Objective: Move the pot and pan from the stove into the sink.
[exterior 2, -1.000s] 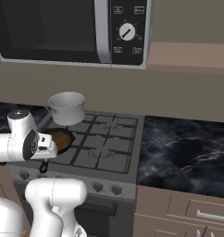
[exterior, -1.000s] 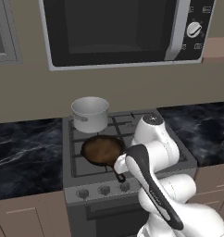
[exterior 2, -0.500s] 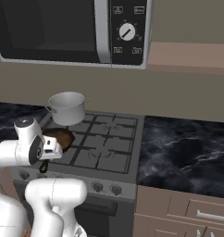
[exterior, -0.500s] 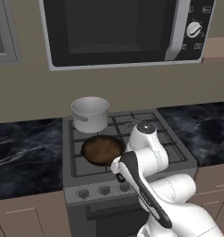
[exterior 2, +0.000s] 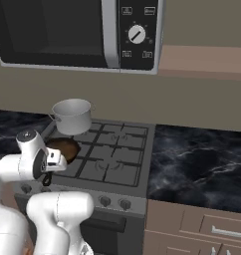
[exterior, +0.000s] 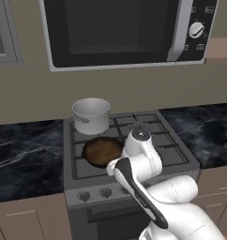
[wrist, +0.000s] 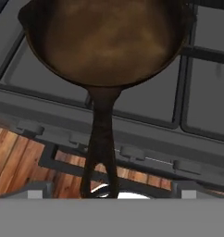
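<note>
Tool (wrist: pixel 107 192) spread wide, tips barely visible | pan (wrist: pixel 109 41) handle between them (bowl cropped) — pot (exterior: pixel 91 115) behind

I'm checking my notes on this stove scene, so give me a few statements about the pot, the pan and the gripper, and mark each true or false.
1. The pot stands on a back burner of the stove, behind the pan. True.
2. The pan holds food. False: its brown inside looks bare.
3. The pan's handle sticks out past the stove's front edge. True.
4. The gripper is shut on the pan's handle. False: it is open, with the handle between its fingertips.
5. A microwave hangs above the stove. True.
</note>
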